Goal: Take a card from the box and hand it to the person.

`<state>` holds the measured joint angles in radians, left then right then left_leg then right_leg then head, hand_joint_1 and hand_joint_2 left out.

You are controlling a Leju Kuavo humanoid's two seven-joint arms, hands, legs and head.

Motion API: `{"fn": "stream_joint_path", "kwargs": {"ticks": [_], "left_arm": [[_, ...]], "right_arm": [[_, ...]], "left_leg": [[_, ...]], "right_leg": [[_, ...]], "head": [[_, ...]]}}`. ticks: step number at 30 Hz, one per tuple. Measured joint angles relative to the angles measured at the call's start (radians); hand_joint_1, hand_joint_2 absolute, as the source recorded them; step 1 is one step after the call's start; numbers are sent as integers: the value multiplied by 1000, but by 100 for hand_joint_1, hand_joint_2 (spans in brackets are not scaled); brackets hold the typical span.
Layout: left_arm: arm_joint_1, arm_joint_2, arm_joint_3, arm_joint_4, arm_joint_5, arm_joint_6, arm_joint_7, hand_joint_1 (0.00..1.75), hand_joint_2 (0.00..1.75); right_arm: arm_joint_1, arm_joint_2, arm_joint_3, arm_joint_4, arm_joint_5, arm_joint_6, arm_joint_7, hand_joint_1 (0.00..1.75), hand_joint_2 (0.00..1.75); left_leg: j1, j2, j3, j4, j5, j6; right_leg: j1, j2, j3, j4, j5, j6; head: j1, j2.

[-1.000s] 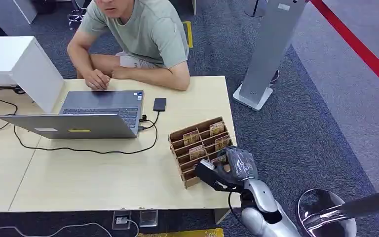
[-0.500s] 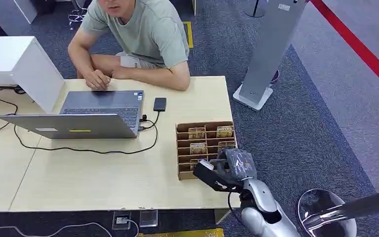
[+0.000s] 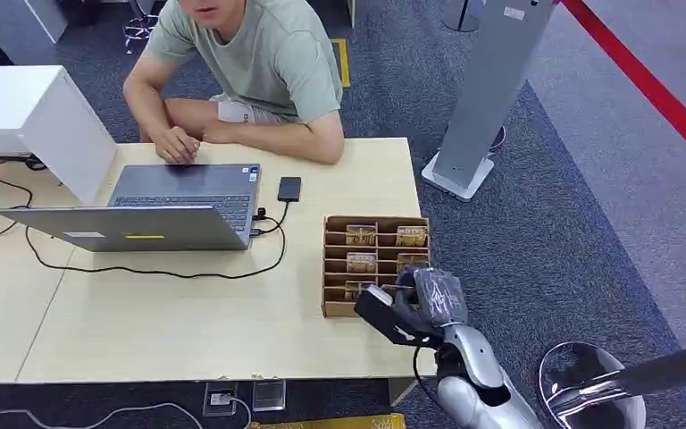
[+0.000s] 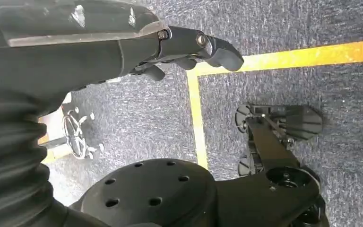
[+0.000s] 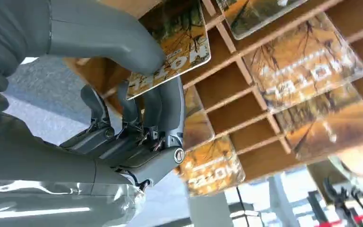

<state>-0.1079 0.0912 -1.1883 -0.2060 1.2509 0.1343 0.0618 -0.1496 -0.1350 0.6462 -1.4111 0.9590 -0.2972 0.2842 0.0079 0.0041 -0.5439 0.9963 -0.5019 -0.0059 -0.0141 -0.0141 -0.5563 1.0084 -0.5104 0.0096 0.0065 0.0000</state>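
Broadly, a table (image 3: 188, 331) carries a laptop (image 3: 143, 210), a phone (image 3: 288, 189) and, near its right edge, the box (image 3: 344, 268), a slotted cardboard rack with cards standing in several compartments. A person (image 3: 250, 71) sits at the far side, forearms resting on the tabletop, well apart from the box.

At the box's near corner the right hand (image 3: 415, 304) meets the rack. From the wrist, its thumb (image 5: 108, 35) lies on the printed face of one card (image 5: 170, 52) and the darker fingers (image 5: 163, 113) curl up behind it, so the card is pinched at one end, just beside the wooden dividers; I cannot tell whether it has left its slot.

The left hand (image 4: 189, 45) hangs over the carpet with fingers partly curled, holding nothing.

The card looks thin, light, fairly stiff and glossy, so likely slippery. A pinch across both flat faces near one end seems best, leaving the other end free for the person to take.
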Motion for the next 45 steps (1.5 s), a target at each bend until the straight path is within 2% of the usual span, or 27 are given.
{"fn": "stream_joint_path", "kwargs": {"ticks": [2,6,8,10,15,21,24,29,33,36,39,45], "left_arm": [[0,0,0,0,0,0,0,0,175],[1,0,0,0,0,0,0,0,175],[1,0,0,0,0,1,-2,0,175],[3,0,0,0,0,2,-2,0,175],[3,0,0,0,0,2,0,0,175],[2,0,0,0,-3,-6,-2,0,175],[1,0,0,0,-12,-12,-2,0,175],[-6,0,-3,0,-44,-23,-4,0,175],[-7,0,-7,0,-53,-24,-2,0,175],[-8,0,-10,0,-57,-24,2,0,175],[-8,0,-14,0,-60,-29,9,0,175],[-8,1,-21,0,-61,-30,12,0,175]], "right_arm": [[10,0,-5,-3,-29,-75,-52,134,175],[40,1,-29,-41,-111,-340,-260,134,175],[63,3,-52,-73,-135,-391,-350,134,175],[80,9,-66,-89,-155,-396,-388,134,175],[83,9,-76,-100,-201,-389,-361,134,175],[30,16,-67,-73,-289,-231,-259,134,175],[-26,30,-56,-41,-367,-207,-272,134,175],[-213,110,-10,130,-633,-185,-386,134,175],[-366,187,21,287,-726,-173,-411,134,175],[-472,244,45,400,-747,-171,-398,134,175],[-553,294,73,509,-727,-173,-349,134,175],[-653,353,112,677,-679,-175,-276,134,175]], "left_leg": [[0,0,0,0,0,0],[0,0,0,0,0,0],[0,0,0,0,0,0],[0,0,0,0,0,0],[0,0,0,0,0,0],[0,0,0,0,0,0],[0,0,-1,0,0,0],[0,0,-1,0,1,-1],[0,0,-1,0,1,-1],[0,0,-1,0,1,-1],[0,0,-1,0,1,-1],[0,0,-1,0,1,-1]], "right_leg": [[0,0,0,0,0,0],[0,0,0,0,0,0],[0,0,0,0,0,0],[0,0,0,0,0,0],[0,0,0,0,0,0],[0,0,0,0,0,0],[0,0,0,1,0,0],[0,0,0,2,0,-1],[0,-1,-1,3,0,-1],[0,-1,-1,3,0,-1],[0,-1,-1,3,0,-2],[0,-1,-1,3,0,-2]], "head": [[-1,0],[-1,0],[0,0],[0,0],[0,0],[0,0],[0,0],[1,0],[0,0],[-3,0],[-1,0],[0,0]]}}
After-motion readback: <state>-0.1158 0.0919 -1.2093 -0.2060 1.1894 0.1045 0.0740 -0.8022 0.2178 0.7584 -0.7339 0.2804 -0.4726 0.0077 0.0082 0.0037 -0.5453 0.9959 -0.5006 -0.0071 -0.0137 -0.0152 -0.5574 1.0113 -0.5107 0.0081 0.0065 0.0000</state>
